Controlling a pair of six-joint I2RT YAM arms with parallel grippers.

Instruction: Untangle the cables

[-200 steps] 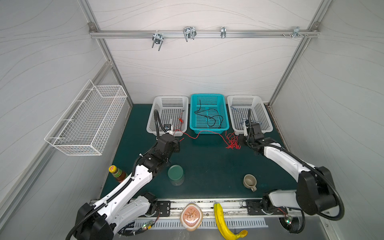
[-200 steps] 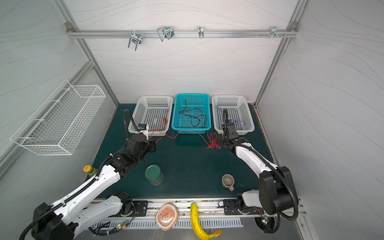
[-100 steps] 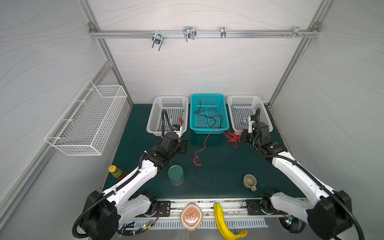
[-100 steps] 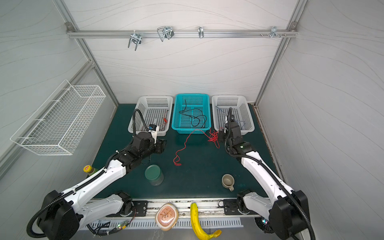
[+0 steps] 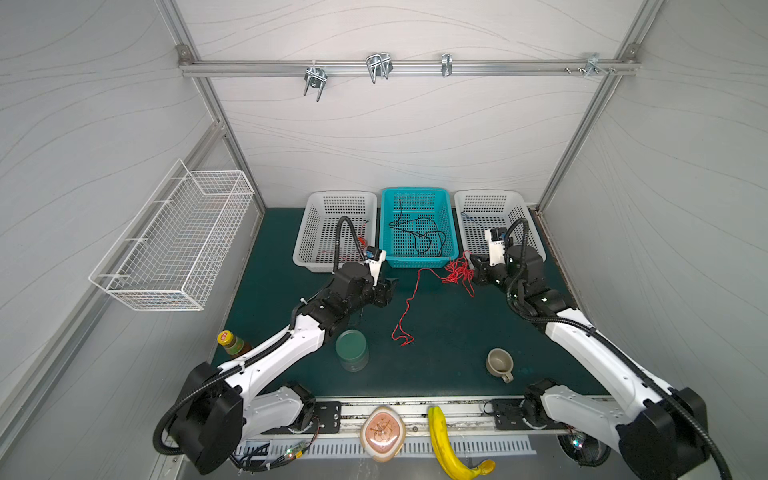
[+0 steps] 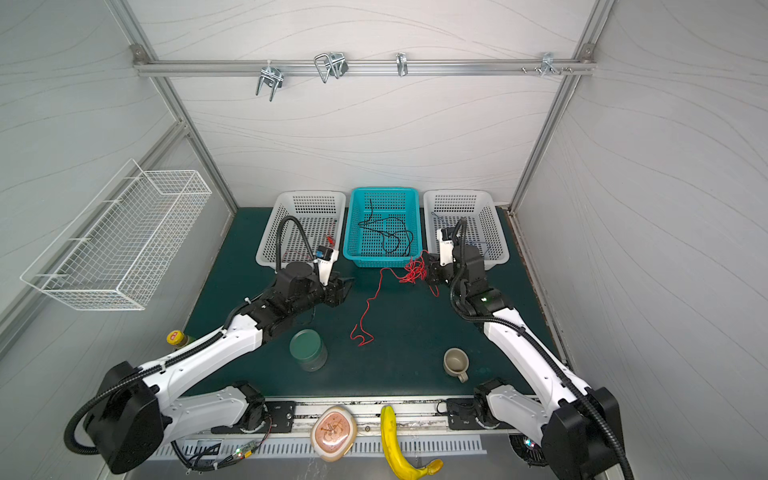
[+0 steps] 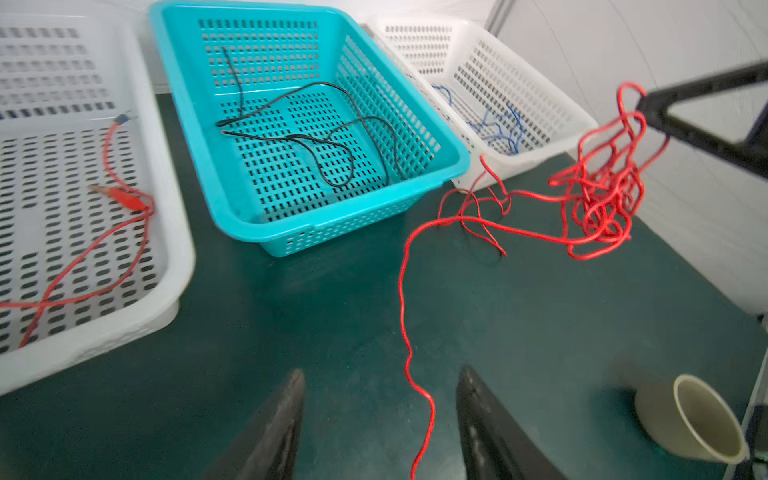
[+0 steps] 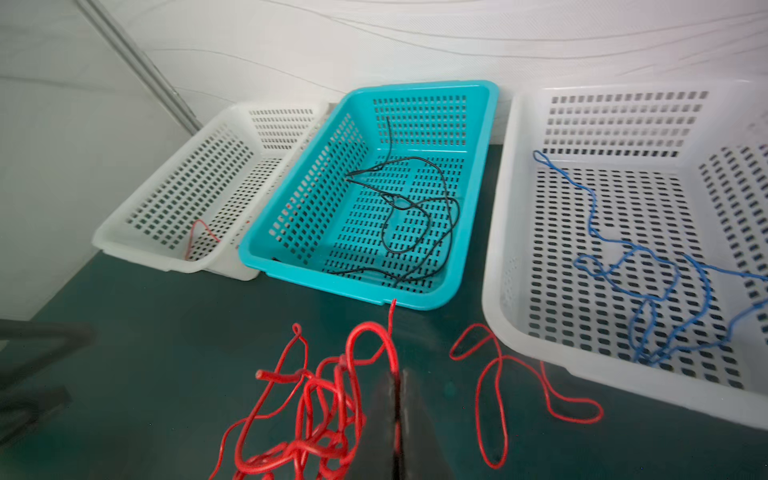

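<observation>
Right jaws clenched on the red tangle (image 5: 458, 271), which hangs lifted off the surface (image 5: 449, 353) just at 5 o'clock of the teal basket (image 7: 332, 222). Left jaws stand open, gripping nothing. The red tail (image 7: 401, 291) runs between them in the left wrist view, but I read it as lying on the surface below, no contact. Step in hand, as I judge it: left grips the tail and draws it clear of the knot. I'd drop left onto the tail near the knot, not at the far end toward 6 o'clock. Wire is thin, so close fully, then pull slowly toward 8 o'clock with right held high so loops fall open instead of cinching. Stop if the clump tightens. Tangle looks like a loose ball of thin, kinked red loops, one drooping at its 5 o'clock. Already binned: black cable (image 5: 419, 239) in the teal basket at 12, blue cable (image 8: 636, 248) in the right white basket (image 8: 498, 291) at 1, red clip lead (image 7: 124, 195) in the left white basket (image 7: 174, 232) at 11.
</observation>
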